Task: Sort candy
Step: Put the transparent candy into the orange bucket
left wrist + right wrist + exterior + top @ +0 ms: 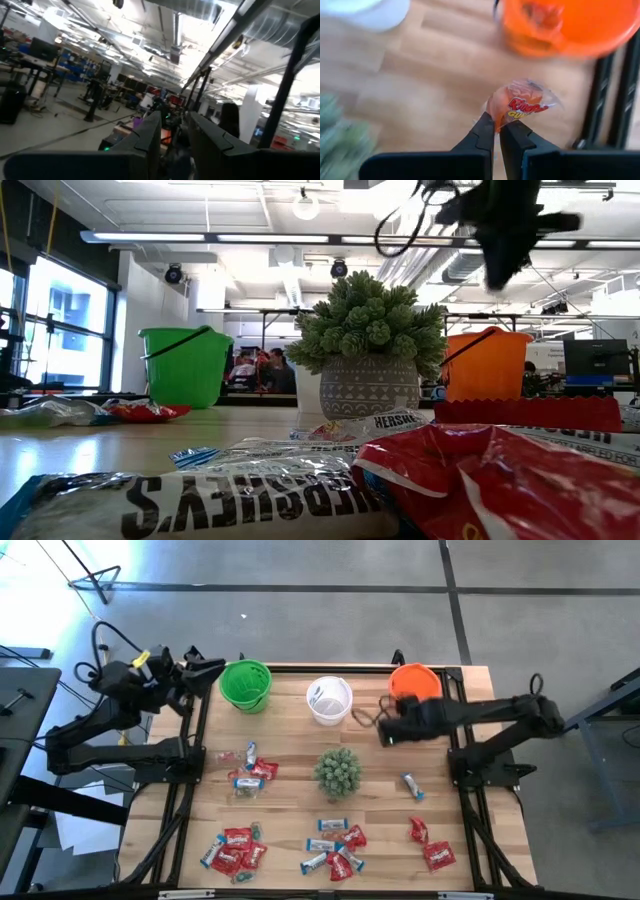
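Observation:
My right gripper [385,732] hangs above the table between the white cup [330,700] and the orange cup [413,683]. It is shut on a red-wrapped candy [520,102], and it shows high up in the low view [500,275]. My left gripper [205,668] waits at the far left beside the green cup [245,685], tipped up toward the room, with a narrow gap between its fingers [150,137]. Red and blue-and-white candies lie flat in piles on the table [250,772] [235,852] [335,845]. One blue candy [412,785] and two red ones [430,845] lie at the right. My right gripper pinches the red candy by the crimped end of its wrapper [495,114] between its two fingertips [486,131]. The fingers point down from above. The rest of the candy sticks out past the fingertips toward the orange cup [570,25], clear of the table.
A spiky green plant in a pot [338,770] stands mid-table among the candy piles. The three cups stand in a row along the far edge. Black frame rails [190,790] run along the left and right sides. Bare wood lies between the plant and the cups.

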